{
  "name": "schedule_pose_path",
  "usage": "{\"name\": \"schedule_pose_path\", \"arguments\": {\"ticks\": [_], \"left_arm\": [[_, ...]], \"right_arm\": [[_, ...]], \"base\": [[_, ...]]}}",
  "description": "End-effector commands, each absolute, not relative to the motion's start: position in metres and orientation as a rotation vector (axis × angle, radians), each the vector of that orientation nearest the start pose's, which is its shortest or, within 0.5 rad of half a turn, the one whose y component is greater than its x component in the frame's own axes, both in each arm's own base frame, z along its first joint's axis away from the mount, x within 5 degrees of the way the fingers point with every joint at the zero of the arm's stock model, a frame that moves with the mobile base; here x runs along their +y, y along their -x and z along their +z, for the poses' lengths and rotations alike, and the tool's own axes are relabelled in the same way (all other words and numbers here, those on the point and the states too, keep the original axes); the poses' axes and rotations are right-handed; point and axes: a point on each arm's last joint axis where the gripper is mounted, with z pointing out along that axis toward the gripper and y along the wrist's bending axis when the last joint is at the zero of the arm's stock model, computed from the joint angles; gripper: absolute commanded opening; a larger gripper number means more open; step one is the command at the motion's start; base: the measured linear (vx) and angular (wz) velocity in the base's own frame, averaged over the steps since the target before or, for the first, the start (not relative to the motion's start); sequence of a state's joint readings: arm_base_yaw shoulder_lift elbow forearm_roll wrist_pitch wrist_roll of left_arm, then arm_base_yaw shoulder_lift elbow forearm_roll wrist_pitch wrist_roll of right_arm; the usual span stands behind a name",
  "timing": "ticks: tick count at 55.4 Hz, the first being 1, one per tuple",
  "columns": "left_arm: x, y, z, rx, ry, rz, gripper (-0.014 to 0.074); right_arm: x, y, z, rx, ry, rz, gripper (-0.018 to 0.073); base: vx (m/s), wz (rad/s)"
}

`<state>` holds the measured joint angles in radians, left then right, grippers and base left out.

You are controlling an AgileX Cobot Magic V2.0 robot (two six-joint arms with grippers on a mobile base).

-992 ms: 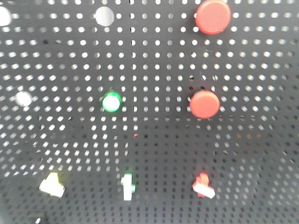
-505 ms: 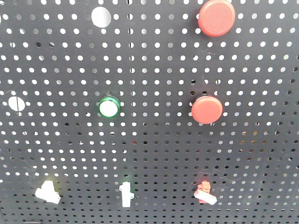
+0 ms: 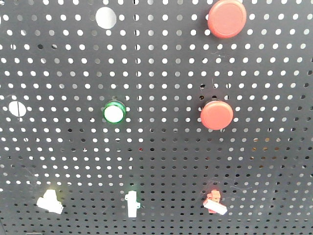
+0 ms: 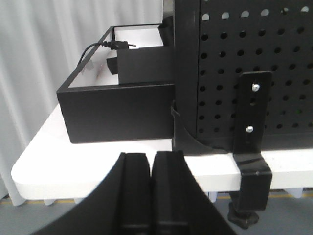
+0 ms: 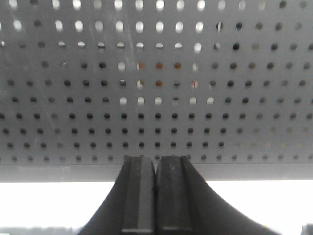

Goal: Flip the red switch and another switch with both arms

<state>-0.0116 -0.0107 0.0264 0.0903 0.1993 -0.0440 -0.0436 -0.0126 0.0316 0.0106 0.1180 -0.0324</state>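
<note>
Apparently neither toggle is reached: the red switch (image 3: 214, 203) and yellow-based switch (image 3: 50, 201) are set on the pegboard (image 3: 171, 98) ahead of the left gripper (image 4: 150, 161) and right gripper (image 5: 155, 164), whose fingers are pressed together, empty.

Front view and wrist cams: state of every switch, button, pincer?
red switch, lever tilted down-right
yellow-base switch, lever tilted down-right
green-base toggle, lever vertical
green round button, centre bright white
upper red push button, untouched
lower red push button, untouched
left pincer, shut, empty
right pincer, shut, empty
</note>
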Motion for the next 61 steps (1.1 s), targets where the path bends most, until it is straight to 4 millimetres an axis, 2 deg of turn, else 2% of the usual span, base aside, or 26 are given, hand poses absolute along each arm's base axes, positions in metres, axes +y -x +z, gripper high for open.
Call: {"name": "schedule_pose_path", "arguments": {"ticks": [1,8,14,18,23,27,36,40,46,56,61], "left_arm": [[0.0,-0.056,0.195,1.553,-0.036,0.025,0.0003],[-0.002,-0.054,0.213,1.37,-0.032,0.001,0.0003],[-0.001,-0.049,0.234,1.219,0.075,-0.134,0.0003],[0.0,-0.045,0.25,1.16,0.125,-0.199,0.0003],[0.0,-0.036,0.28,1.086,0.092,-0.175,0.0003],[-0.002,-0.033,0.305,1.068,0.043,-0.12,0.0003],[-0.002,-0.05,0.357,1.167,0.011,-0.061,0.0003],[-0.001,-0.064,0.374,1.223,0.017,-0.058,0.0003],[-0.002,-0.079,0.39,1.233,0.015,-0.059,0.0003],[-0.002,-0.079,0.402,1.187,0.022,-0.075,0.0003],[-0.001,-0.079,0.401,1.194,0.101,-0.18,0.0003]], "right_arm": [[-0.003,-0.055,0.21,1.418,-0.008,-0.073,-0.0006],[-0.003,-0.051,0.227,1.263,-0.01,-0.073,-0.0006],[-0.002,-0.045,0.252,1.224,-0.031,-0.043,-0.0006],[-0.002,-0.039,0.278,1.201,-0.03,-0.044,-0.0006],[-0.002,-0.033,0.319,1.157,-0.02,-0.058,-0.0006],[-0.002,-0.036,0.348,1.153,-0.02,-0.058,-0.0006],[-0.003,-0.052,0.404,1.22,-0.023,-0.054,-0.0006],[-0.003,-0.062,0.416,1.265,-0.027,-0.049,-0.0006],[-0.004,-0.074,0.421,1.314,-0.033,-0.042,-0.0006],[-0.004,-0.079,0.419,1.337,-0.033,-0.042,-0.0006],[-0.004,-0.08,0.416,1.368,-0.034,-0.042,-0.0006]], "base": [[0.0,0.0],[0.0,0.0],[0.0,0.0],[0.0,0.0],[0.0,0.0],[0.0,0.0],[0.0,0.0],[0.0,0.0],[0.0,0.0],[0.0,0.0],[0.0,0.0]]}}
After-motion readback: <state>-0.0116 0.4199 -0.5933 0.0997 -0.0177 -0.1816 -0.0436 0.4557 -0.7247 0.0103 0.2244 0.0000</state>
